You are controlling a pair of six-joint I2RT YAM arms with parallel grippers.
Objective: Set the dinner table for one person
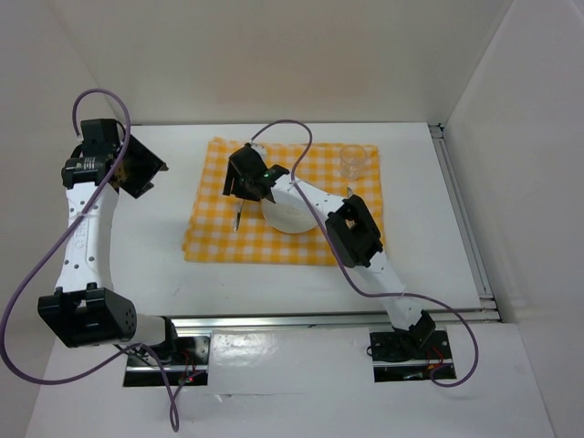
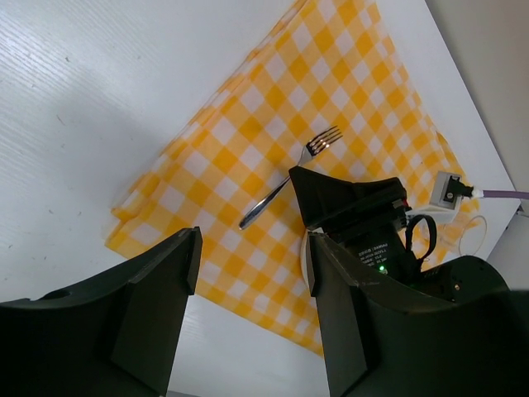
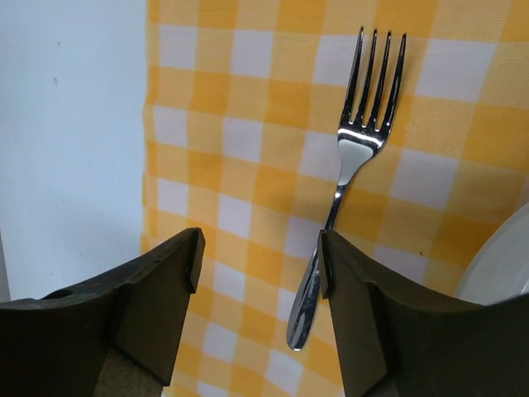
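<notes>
Fork point(image 3: 357, 153) on yellow-checked cloth point(image 3: 240, 165), white plate point(image 3: 506, 265) beside

Bright, even light, soft shadows, glare on the fork point(image 3: 361, 145), sharp focus.

Plain white walls point(image 1: 274, 55) all around

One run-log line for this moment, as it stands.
right gripper: jaws open above fork | fork: flat on checked cloth, left of plate | left gripper: jaws open, empty, beside cloth | glass: cloth's far right corner
</notes>
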